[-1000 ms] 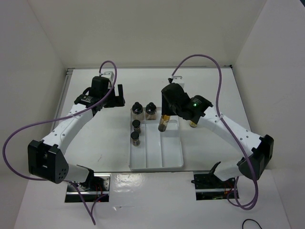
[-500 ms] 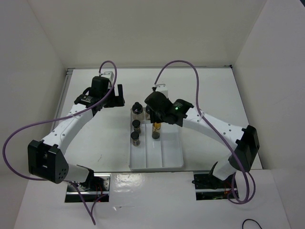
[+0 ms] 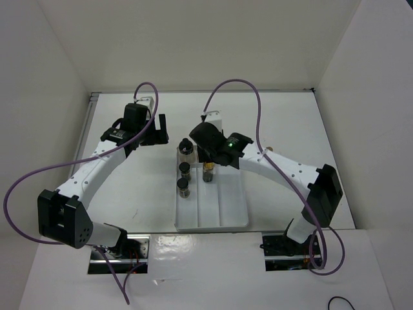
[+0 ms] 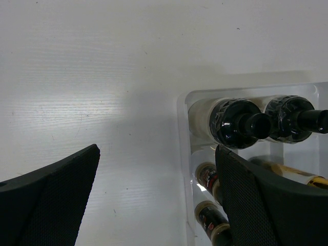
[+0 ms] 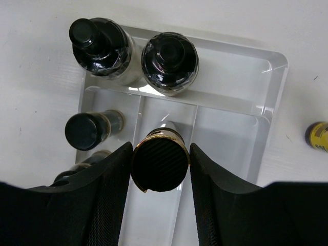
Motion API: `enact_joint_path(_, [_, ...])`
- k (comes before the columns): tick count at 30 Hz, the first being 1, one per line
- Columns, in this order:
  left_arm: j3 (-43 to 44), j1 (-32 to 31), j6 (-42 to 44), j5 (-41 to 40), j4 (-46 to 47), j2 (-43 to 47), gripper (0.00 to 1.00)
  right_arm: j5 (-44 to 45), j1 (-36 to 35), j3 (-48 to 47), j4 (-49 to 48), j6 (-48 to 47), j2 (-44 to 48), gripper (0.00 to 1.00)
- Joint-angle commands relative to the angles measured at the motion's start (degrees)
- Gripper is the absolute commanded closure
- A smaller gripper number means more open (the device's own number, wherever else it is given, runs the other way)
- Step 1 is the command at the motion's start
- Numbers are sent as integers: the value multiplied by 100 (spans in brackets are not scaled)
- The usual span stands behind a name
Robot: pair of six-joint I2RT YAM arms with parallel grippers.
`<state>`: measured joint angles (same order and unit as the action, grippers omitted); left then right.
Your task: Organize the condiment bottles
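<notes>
Clamping amber bottle [image 5: 160, 166], wrist-seen: right claw [image 5: 159, 156]

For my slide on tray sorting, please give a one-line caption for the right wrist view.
Right claw holds a black-capped bottle over the middle lane of the white tray.

I'm looking down at a white table [image 3: 148, 194] boxed in by plain white walls [image 3: 193, 39] on three sides — soft light is glaring off the tabletop, possibly from overhead.
</notes>
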<state>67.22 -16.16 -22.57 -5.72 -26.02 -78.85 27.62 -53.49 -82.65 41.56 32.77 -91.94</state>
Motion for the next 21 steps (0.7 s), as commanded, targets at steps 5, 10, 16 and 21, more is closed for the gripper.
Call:
enact_joint_path(5, [-7,34,77,-35,150,115,1,429,-38,-454,-561,-113,-359,100])
enact_joint_path(10, [-7,34,77,-35,150,115,1,482,-38,-454,-561,-113,-570,100])
enact_joint_path(16, [-7,34,77,-35,150,115,1,482,-38,-340,-561,44,-571,91])
enact_joint_path(21, [-7,34,77,-35,150,115,1,358,-38,-234,-509,98,-571,61])
